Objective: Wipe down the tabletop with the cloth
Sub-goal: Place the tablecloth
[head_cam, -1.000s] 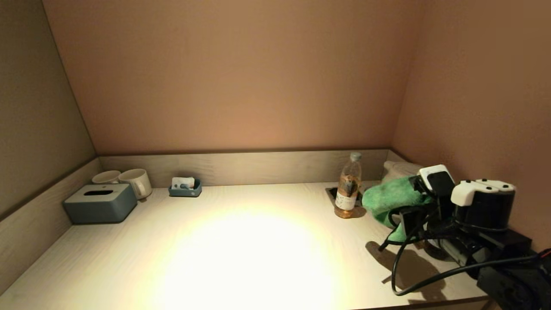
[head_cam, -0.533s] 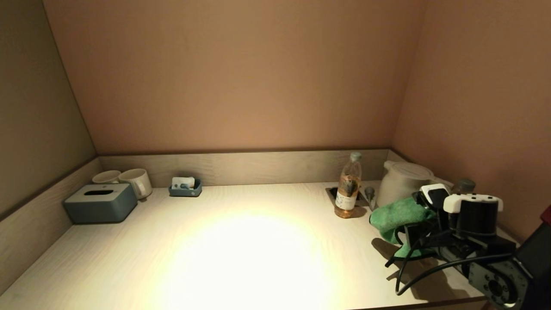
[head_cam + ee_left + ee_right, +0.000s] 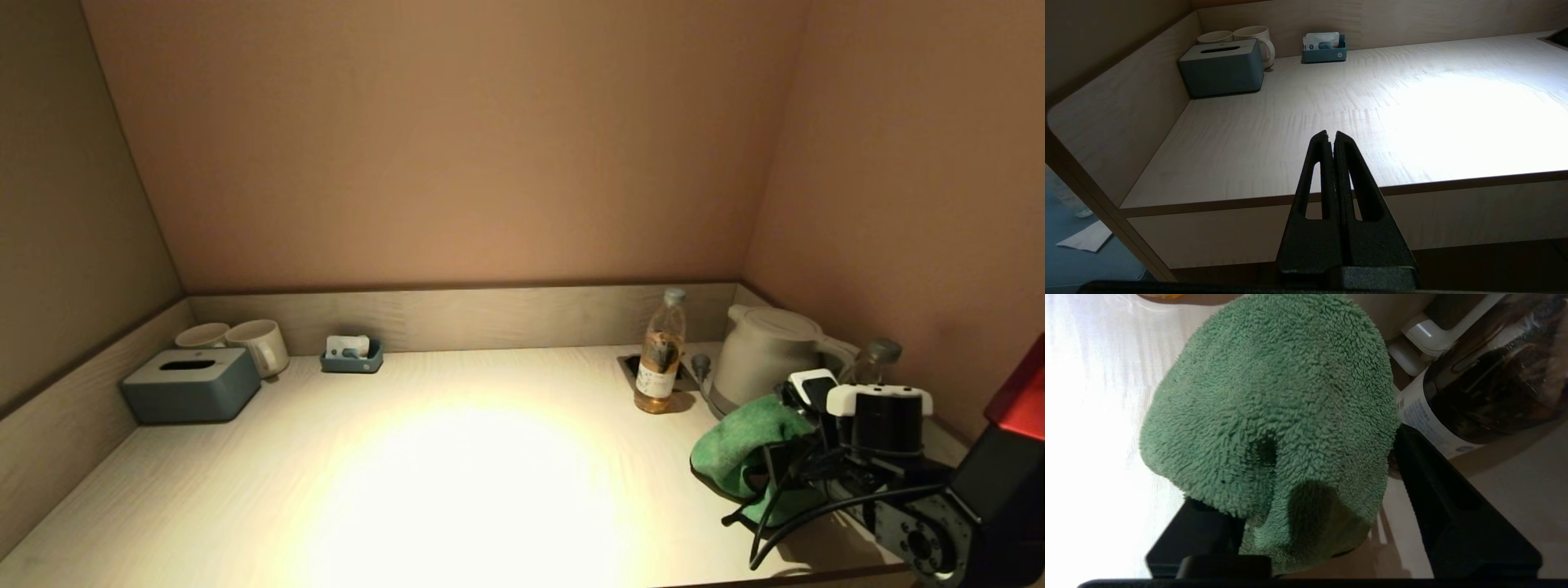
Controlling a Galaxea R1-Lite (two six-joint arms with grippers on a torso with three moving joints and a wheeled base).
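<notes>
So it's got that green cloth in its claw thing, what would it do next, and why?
Probably slide the green cloth toward the tabletop's open middle. The right gripper holds it at the right end, close beside the kettle and a dark bottle, so sweeping away from them looks safest. The left gripper hangs shut off the front edge.

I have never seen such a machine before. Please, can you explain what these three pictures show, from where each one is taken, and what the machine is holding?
This is a robot with two arms, each ending in a gripper. One picture looks down from its head; the other two come from cameras on its wrists. The right gripper, low at the tabletop's right end, is shut on a green cloth for wiping. The left gripper is shut, empty, parked before the front edge. On the tabletop stand a tissue box, two mugs, a small tray, a drink bottle, a white kettle and a second bottle.
</notes>
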